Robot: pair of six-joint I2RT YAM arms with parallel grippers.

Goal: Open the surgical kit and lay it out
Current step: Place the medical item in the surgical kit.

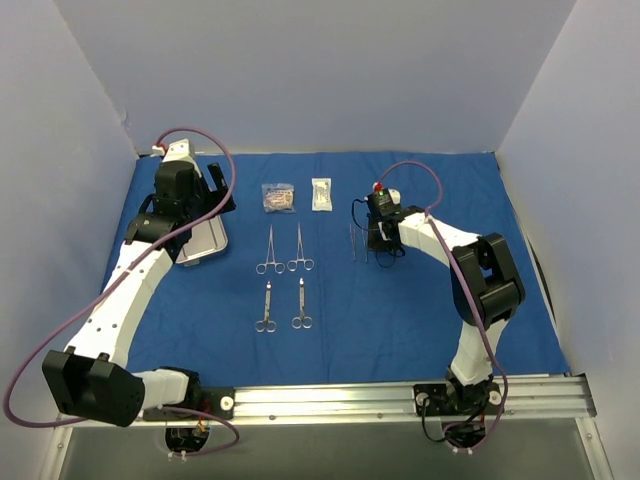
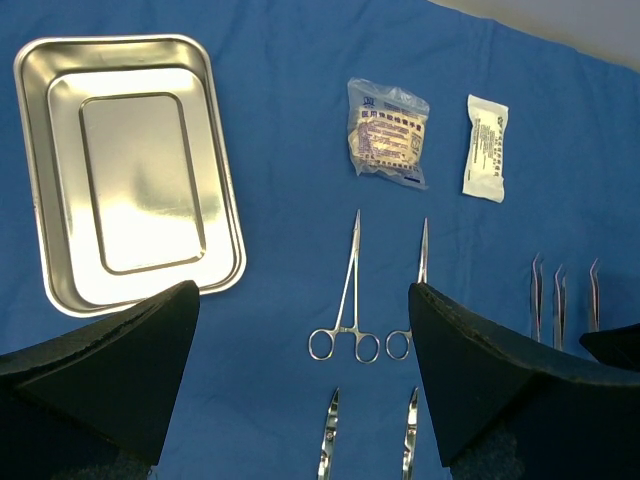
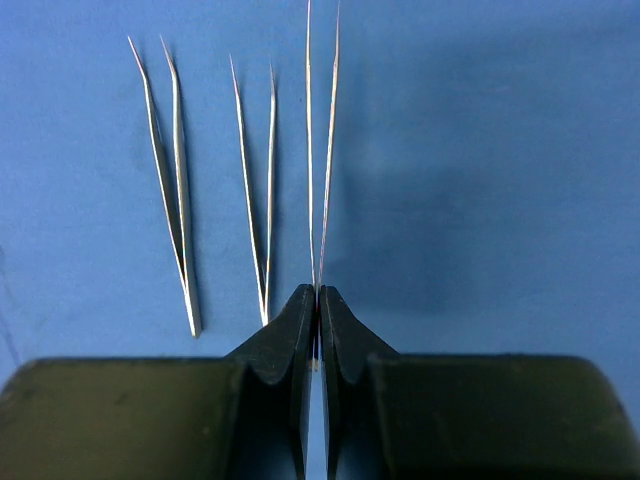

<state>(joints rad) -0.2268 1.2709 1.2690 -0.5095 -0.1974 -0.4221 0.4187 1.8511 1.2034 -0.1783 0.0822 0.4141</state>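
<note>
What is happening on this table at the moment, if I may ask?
The surgical kit is mostly laid out on the blue cloth: the steel tray at the left, two packets at the far side, four scissor-like instruments in the middle. The right gripper is shut on the end of the third pair of tweezers, lined up beside the other two pairs. The left gripper hangs open near the tray, holding nothing.

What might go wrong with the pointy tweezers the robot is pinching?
The right gripper pinches the thin silver tweezers only at their back end, so they may tilt or slip. They are close beside two other silver tweezers, so a nudge might knock those crooked on the blue cloth wrap.
</note>
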